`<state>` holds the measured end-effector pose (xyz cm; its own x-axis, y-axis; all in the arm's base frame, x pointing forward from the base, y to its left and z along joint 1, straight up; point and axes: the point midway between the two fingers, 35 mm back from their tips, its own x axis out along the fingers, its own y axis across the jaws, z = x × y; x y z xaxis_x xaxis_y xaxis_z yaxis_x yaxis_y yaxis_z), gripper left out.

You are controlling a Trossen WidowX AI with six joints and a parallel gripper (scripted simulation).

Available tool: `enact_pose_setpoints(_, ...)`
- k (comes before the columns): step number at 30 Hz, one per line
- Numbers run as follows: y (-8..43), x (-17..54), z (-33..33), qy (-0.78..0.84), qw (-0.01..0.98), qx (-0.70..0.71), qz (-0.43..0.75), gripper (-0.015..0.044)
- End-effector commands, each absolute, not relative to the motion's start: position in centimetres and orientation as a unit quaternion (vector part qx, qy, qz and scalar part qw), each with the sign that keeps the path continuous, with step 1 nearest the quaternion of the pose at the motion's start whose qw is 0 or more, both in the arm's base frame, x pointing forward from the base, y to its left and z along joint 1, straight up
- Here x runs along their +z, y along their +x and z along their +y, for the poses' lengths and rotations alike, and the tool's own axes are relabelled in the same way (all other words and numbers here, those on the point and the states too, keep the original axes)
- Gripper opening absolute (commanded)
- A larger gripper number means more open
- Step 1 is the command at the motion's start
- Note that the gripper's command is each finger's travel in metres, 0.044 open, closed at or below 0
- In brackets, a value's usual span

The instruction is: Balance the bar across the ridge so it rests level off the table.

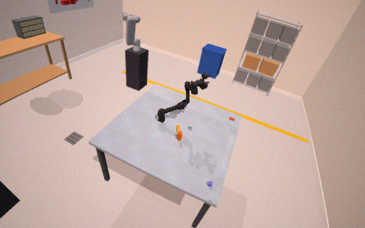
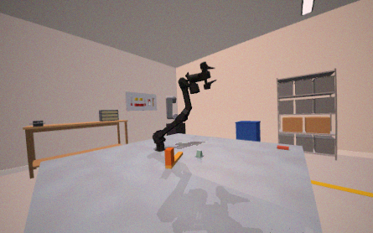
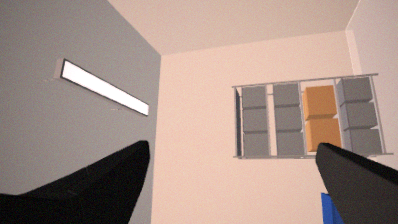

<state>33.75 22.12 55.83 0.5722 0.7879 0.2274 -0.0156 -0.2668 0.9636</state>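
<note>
While the black six-joint arm (image 2: 176,121) stands raised high above the far part of the pale grey tabletop (image 2: 239,188), its jaws (image 2: 209,75) are spread wide with nothing between them; the wrist view shows only wall, ceiling light, the grey shelf rack (image 3: 306,120) and part of a blue bin past the two dark fingers.

Task item: a slim yellow-orange bar (image 2: 176,158) lies flat on the tabletop, one end at the foot of a darker orange upright block (image 2: 169,157), the ridge. In the top view the pair (image 1: 179,133) reads as one short orange shape, too small to separate. It sits roughly mid-tabletop, just in front of the arm's base (image 1: 160,117), well in from every edge.

Other items: a small pale green cup-like piece (image 2: 199,153) near the bar on its right in the exterior view, apart from it; a flat red block (image 1: 232,118) close to the far right edge; a small purple cube (image 1: 210,184) near the near right corner.

Room: the tabletop around the bar and ridge is open on all sides except for the green piece. A large stretch toward the near left corner is bare. A blue bin (image 1: 212,61) stands on the floor beyond the far edge.
</note>
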Motion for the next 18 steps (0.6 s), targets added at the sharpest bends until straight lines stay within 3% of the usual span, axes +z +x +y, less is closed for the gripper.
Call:
enact_pose_setpoints(1, 33.6, 55.9, 22.2, 0.703, 0.54, 0.375, 0.273, 0.0374)
enact_pose_setpoints(4, 31.9, 57.5, 22.8, 0.691, 0.538, 0.408, 0.258, 0.0315)
enact_pose_setpoints(18, 20.7, 65.6, 23.3, 0.641, 0.483, 0.577, 0.153, 0.0315)
